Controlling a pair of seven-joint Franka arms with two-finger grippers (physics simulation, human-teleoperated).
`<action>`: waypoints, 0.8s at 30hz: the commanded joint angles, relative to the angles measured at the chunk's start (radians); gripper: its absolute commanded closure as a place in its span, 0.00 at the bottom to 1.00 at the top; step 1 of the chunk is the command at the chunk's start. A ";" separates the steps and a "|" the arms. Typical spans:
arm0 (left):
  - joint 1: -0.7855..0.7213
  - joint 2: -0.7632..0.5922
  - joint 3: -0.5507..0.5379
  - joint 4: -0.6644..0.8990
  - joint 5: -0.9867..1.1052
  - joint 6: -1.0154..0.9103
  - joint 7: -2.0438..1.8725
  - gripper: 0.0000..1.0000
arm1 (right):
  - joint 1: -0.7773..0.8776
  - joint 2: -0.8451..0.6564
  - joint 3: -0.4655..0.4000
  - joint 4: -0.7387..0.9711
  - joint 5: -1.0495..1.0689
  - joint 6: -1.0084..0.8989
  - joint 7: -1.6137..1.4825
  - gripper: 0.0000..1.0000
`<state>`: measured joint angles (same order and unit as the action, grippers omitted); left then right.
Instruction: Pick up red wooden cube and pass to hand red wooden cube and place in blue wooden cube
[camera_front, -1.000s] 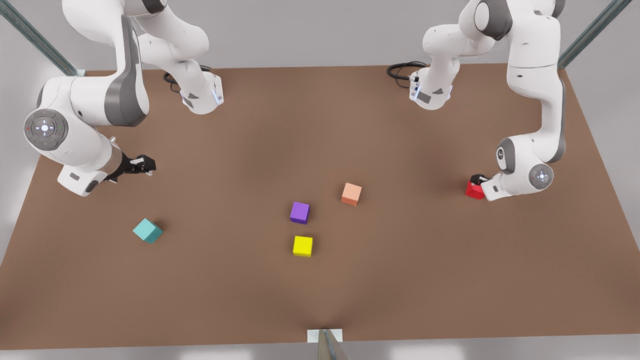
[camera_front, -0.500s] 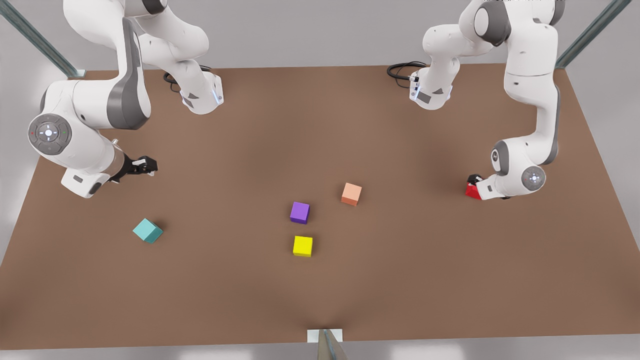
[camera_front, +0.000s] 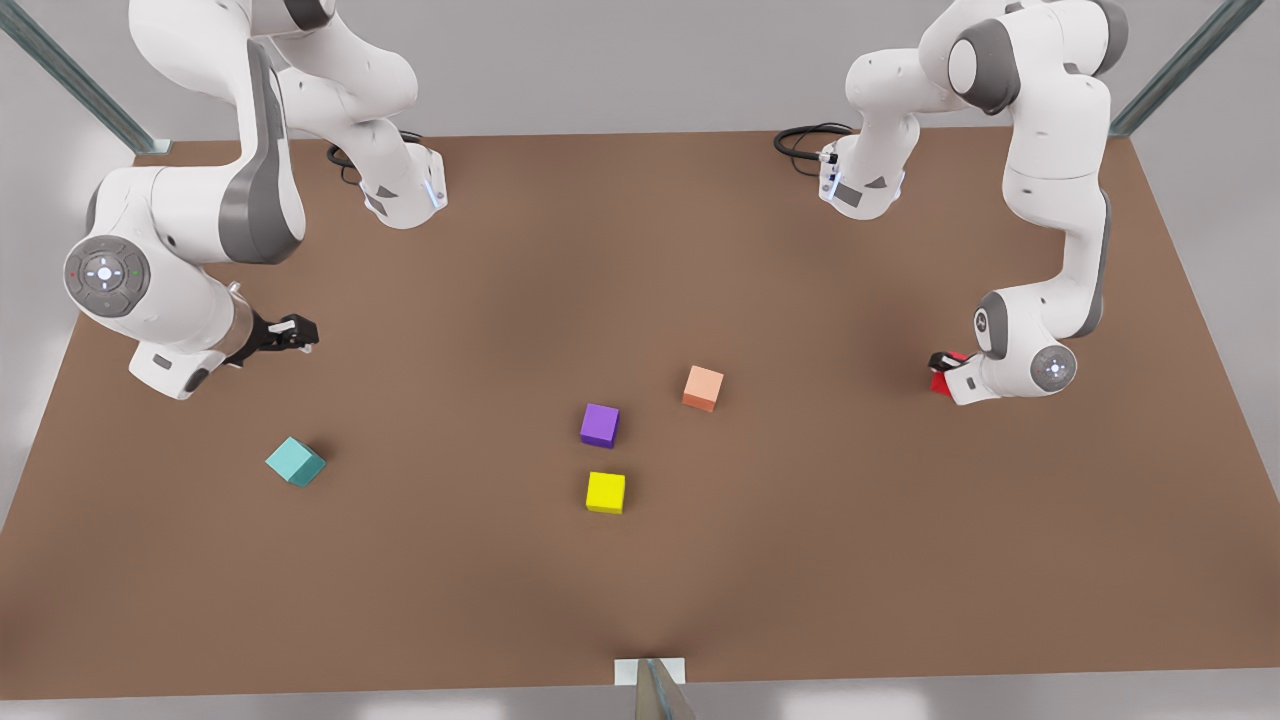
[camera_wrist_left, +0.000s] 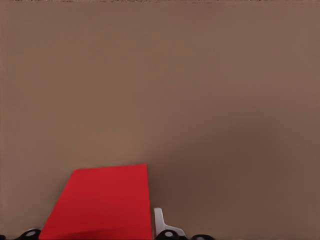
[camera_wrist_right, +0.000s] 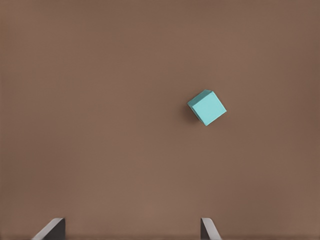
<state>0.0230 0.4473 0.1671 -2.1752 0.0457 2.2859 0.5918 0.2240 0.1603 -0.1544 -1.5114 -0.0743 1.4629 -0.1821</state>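
Red wooden cube (camera_front: 940, 381) sits at the front view's right side of the brown table (camera_front: 800, 560), low on the surface, wedged in the left gripper (camera_front: 946, 366); in the left wrist view the cube (camera_wrist_left: 102, 202) fills the gap between the fingers, which press its sides. Right gripper (camera_front: 296, 331) hangs above the table at the front view's left, fingers spread wide, nothing between them. Blue wooden cube (camera_front: 295, 462) lies on the table near it, apart. Purple cube (camera_front: 599, 425), yellow cube (camera_front: 605, 492), salmon cube (camera_front: 703, 388) cluster mid-table.
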 joint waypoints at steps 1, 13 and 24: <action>-0.002 -0.002 0.000 0.002 -0.001 0.000 -0.049 0.26 | 0.000 -0.001 -0.001 0.000 0.001 -0.001 -0.002 0.00; -0.002 0.175 -0.089 0.600 -0.564 -0.712 -0.245 0.39 | 0.001 0.016 0.001 0.000 0.010 -0.001 -0.010 0.00; -0.018 0.580 -0.690 1.037 -1.053 -0.537 -0.472 0.38 | -0.089 0.462 -0.002 0.017 1.146 -0.214 -0.829 0.00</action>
<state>0.0042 1.0218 -0.5160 -1.1401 -0.9201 1.7203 0.3305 0.1401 0.5904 -0.1565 -1.4958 0.7494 1.3356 -0.4187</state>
